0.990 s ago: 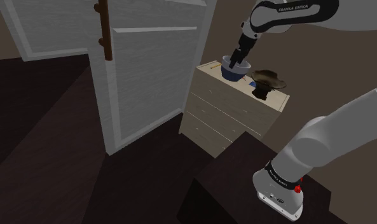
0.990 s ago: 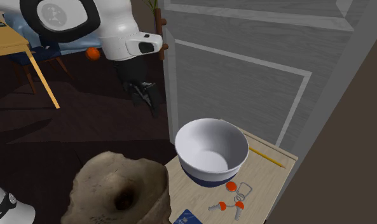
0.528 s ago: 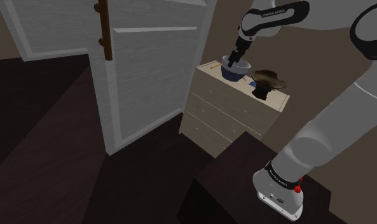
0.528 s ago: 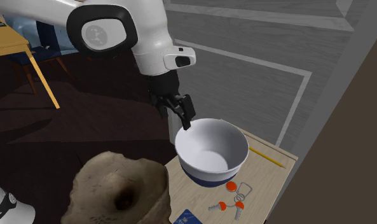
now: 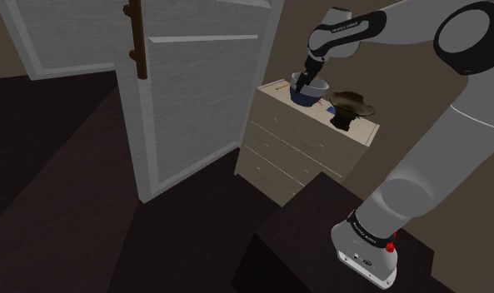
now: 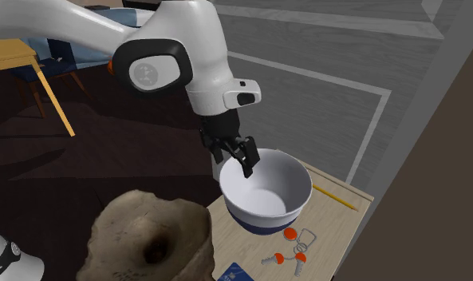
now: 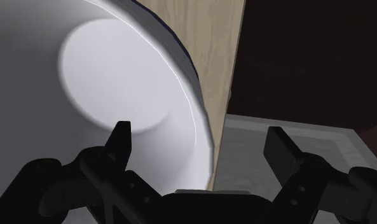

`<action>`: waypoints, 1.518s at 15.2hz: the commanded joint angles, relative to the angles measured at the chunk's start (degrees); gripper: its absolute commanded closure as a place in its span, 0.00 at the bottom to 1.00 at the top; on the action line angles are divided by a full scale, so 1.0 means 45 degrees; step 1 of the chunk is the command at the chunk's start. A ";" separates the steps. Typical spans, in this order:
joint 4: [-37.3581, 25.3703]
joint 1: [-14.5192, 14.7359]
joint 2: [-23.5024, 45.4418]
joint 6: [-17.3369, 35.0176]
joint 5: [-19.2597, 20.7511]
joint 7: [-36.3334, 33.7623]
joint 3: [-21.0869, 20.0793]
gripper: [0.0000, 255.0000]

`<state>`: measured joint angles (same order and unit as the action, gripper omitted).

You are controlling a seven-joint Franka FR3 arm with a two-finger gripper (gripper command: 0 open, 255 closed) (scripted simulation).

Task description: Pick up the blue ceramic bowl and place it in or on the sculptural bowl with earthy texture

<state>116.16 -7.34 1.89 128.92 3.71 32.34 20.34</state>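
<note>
Centrally, the black gripper (image 6: pixel 234 158) hangs at the rim of the blue bowl (image 6: pixel 266 191), which is white inside and dark blue around its foot. It is wide open and holds nothing. In the wrist view one finger (image 7: pixel 120 139) hangs over the white interior and the other (image 7: pixel 280 147) stands outside the wall, so the rim passes between them; neither is seen pressing on it. The bowl sits on the top of a pale wooden chest of drawers (image 5: pixel 296 151), toward the far-left corner in the shoulder view, close to a white panelled door (image 5: pixel 195 100). The sculptural bowl (image 5: pixel 351 103) is a rough brown, stone-like form with a dark hollow. It stands on the same top, to the shoulder view's right of the blue bowl and apart from it; in the second exterior view it lies nearest the camera, at the lower left. Small things share the top in the second exterior view: keys with orange heads (image 6: pixel 290 247) lie just beside the blue bowl's foot on the near side, a yellow pencil (image 6: pixel 335 196) lies to the bowl's right, and a blue card (image 6: pixel 236 274) lies at the near edge. The white arm (image 5: pixel 420 158) rises from its stand (image 5: pixel 366 250) at the shoulder view's lower right and arches over to the chest — its hand pointing down at the bowl.
</note>
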 commanded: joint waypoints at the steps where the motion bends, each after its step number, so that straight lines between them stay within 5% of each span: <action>1: 0.0069 -0.0022 0.0148 0.0219 -0.0062 0.0054 0.0015 0.00; 8: 0.0066 -0.0023 0.0150 0.0217 -0.0064 0.0055 0.0015 0.00; 9: 0.0066 -0.0023 0.0150 0.0217 -0.0064 0.0055 0.0015 1.00; 23: -0.0491 0.0000 -0.0132 -0.0606 0.0026 0.0029 0.0003 1.00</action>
<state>114.48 -7.29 1.45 126.79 3.83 32.32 20.29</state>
